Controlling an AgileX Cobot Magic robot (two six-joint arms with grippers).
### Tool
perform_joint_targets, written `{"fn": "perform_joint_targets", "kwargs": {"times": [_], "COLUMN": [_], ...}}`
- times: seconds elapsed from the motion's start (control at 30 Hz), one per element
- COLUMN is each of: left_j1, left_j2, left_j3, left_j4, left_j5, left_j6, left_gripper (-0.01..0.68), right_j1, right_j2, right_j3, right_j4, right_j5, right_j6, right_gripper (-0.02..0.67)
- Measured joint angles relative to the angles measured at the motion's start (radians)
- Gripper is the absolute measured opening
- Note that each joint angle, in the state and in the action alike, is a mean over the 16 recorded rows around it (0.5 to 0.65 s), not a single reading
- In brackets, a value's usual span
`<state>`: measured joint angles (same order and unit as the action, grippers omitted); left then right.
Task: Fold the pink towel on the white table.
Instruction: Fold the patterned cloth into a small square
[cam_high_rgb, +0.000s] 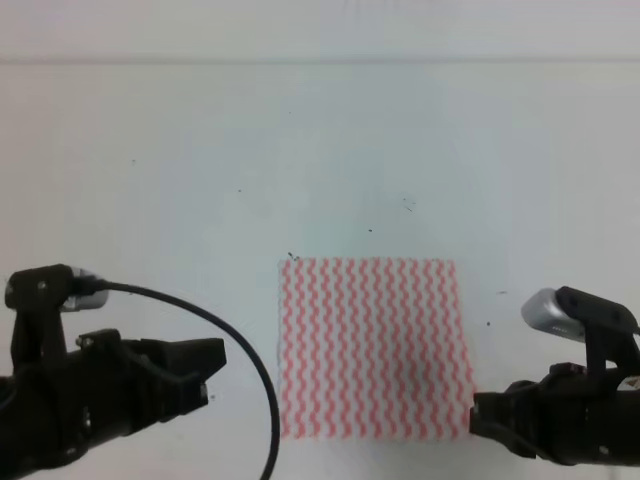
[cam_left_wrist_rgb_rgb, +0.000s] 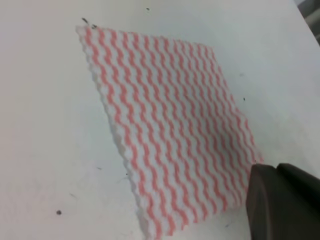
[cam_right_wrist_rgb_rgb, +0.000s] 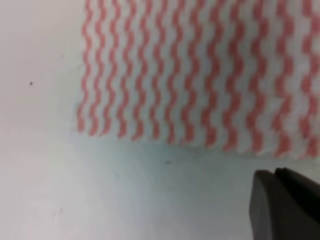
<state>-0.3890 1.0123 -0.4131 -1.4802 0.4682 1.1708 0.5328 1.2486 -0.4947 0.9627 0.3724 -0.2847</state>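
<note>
The pink towel (cam_high_rgb: 372, 348) lies flat and unfolded on the white table (cam_high_rgb: 150, 150), a square of wavy pink-red and white stripes. My left gripper (cam_high_rgb: 212, 370) hovers left of the towel's near-left corner, a hand's width away, with its fingers together and empty. Beside the near-right corner sits my right gripper (cam_high_rgb: 478, 415), also shut and empty. The left wrist view has the towel (cam_left_wrist_rgb_rgb: 170, 125) running diagonally, with the left gripper (cam_left_wrist_rgb_rgb: 280, 200) dark at the lower right. In the right wrist view the towel's near edge (cam_right_wrist_rgb_rgb: 200, 75) crosses the middle, above the right gripper (cam_right_wrist_rgb_rgb: 282, 202).
A black cable (cam_high_rgb: 235, 340) loops from the left arm over the table beside the towel. Small dark specks (cam_high_rgb: 408, 204) dot the white surface behind the towel. The table's far edge (cam_high_rgb: 320, 62) runs across the top.
</note>
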Motion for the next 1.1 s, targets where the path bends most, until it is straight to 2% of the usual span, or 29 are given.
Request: {"fn": "perform_joint_targets", "kwargs": {"times": [0.53,1.1], "left_j1": [-0.001,-0.012], "left_j2": [0.0,-0.002], "left_j3": [0.0,0.0], "left_j4": [0.018,0.021], "left_j5": [0.011,0.011], "left_j6": [0.023,0.029], "left_gripper": [-0.006,-0.006], "right_j1": [-0.014,-0.013], "right_j2": [0.149,0.251], "right_j3": [-0.001,-0.004], "right_j4": [-0.014,0.018], "right_j5": [-0.063,-0.106], "right_j6": [0.045,0.053], "right_gripper": [0.27,0.278]}}
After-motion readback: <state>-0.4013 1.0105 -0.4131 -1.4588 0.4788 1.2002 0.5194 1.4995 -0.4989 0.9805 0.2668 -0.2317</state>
